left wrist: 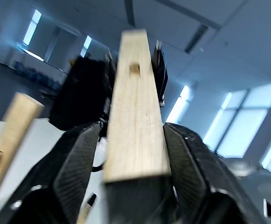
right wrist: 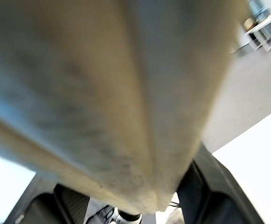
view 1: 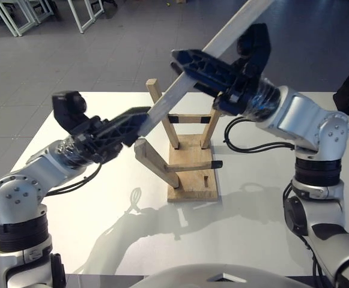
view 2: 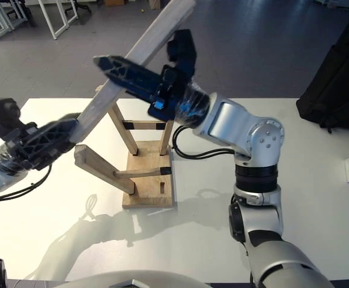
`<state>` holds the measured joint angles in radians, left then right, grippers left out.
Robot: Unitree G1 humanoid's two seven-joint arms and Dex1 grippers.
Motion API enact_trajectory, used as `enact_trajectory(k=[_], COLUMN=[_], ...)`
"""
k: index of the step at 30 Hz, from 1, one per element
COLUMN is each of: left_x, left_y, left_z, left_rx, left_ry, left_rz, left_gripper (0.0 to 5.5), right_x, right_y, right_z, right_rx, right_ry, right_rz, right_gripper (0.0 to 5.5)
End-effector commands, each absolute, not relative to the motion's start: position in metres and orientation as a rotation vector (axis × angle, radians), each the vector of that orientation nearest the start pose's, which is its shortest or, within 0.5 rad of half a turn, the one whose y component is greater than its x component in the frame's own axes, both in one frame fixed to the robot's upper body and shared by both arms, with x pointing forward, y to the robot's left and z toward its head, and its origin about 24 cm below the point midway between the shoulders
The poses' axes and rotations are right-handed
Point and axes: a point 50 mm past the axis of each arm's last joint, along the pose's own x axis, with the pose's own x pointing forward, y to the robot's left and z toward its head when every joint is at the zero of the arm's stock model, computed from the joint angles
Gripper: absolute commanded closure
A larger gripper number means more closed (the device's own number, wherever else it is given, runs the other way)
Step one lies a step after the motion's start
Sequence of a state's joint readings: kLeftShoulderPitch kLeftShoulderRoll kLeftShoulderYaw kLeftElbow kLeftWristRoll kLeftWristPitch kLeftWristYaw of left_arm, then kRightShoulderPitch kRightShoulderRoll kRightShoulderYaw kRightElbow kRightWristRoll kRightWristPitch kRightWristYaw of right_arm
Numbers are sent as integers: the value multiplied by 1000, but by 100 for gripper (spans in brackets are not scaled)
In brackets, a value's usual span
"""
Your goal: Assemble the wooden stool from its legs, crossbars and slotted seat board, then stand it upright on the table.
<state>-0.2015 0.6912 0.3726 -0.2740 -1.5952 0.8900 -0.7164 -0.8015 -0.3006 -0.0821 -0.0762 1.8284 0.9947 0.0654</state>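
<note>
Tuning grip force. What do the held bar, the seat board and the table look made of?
Bar: pale bare wood with fine lengthwise grain and one small square hole. It is matte and looks unfinished.
Seat board: similar light wood, matte, with slots cut in it. A thin clear coat can't be ruled out.
Table: smooth white top with faint glare, probably laminate or paint. The core is hidden.

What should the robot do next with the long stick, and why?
Probably let go of the stick with the left gripper and keep hold of it with the right. The left gripper and right gripper hold it slanted above the seat board, and the left one is opening while the right one closes.
</note>
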Motion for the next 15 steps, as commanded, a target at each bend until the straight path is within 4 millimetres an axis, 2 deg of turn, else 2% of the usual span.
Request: enact_trajectory(k=[1,5,8,10,13,15], left_x=[224,224,218,217,218,219], left_y=[224,234,238,239,239,238], left_z=[219,219,206,193,183,176], left_rx=[-726,-722,-689,-667,-692,-694], left_ry=[-103,-104,-81,-67,-79,-68], left_rz=[-1214,-1125,-1022,-936,-888,-870], left_gripper=[234,168,113,93,93,93], right_x=[289,296,303,303,292,282], right_y=[-104,-146,-172,-186,-205,-210], right_z=[288,282,261,232,180,150], right_rx=[829,721,579,444,286,221], right_ry=[64,3,0,20,140,176], right_rz=[1357,1223,1110,1079,1165,1252], right_gripper=[347,347,347,347,347,347])
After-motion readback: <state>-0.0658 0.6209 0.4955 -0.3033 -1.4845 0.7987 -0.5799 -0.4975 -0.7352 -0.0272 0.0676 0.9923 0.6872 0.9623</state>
